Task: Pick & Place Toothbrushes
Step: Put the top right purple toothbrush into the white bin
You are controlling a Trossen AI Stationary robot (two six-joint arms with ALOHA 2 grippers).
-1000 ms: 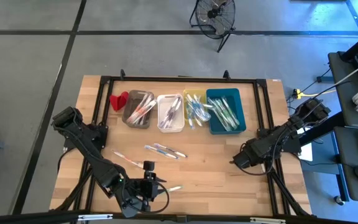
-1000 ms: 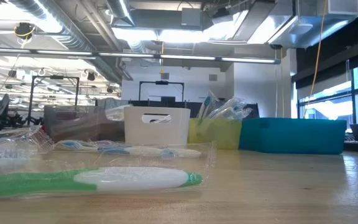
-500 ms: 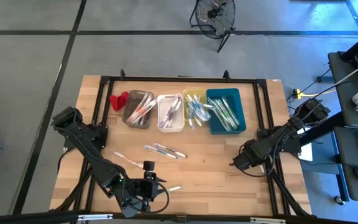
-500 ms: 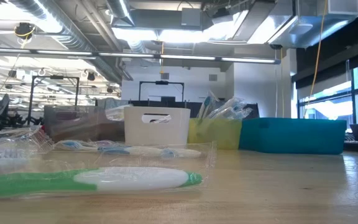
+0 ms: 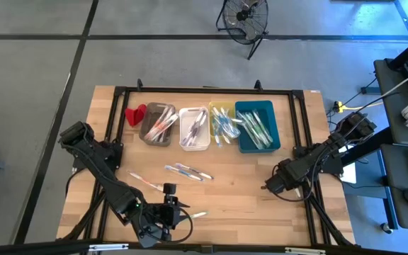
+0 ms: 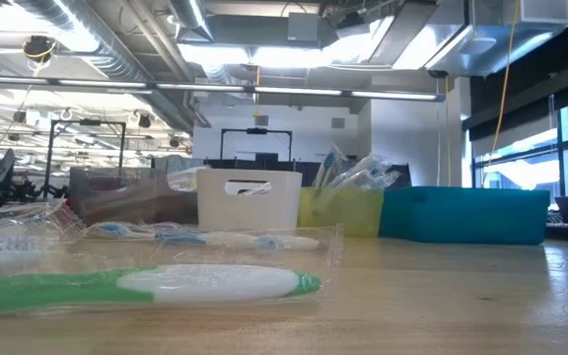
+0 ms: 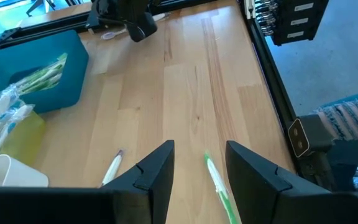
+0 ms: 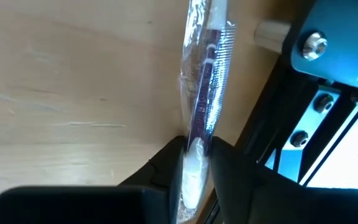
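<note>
Right gripper (image 8: 194,163): low over the table's right side beside the black frame rail; fingers pinched on 1 wrapped toothbrush (image 8: 205,93) with a purple stripe.
Left gripper (image 7: 199,163): at the near table edge; fingers spread apart, holding nothing, a green toothbrush (image 7: 219,186) lying on the wood between them.
Loose toothbrushes (image 5: 188,171): several lay at mid-table, in front of the bins.
Bins: 4 in a row at the far side, grey (image 5: 156,125), white (image 5: 194,129), yellow (image 5: 223,113), teal (image 5: 258,126), each holding toothbrushes.
Red object (image 5: 134,114): just beside the grey bin.
</note>
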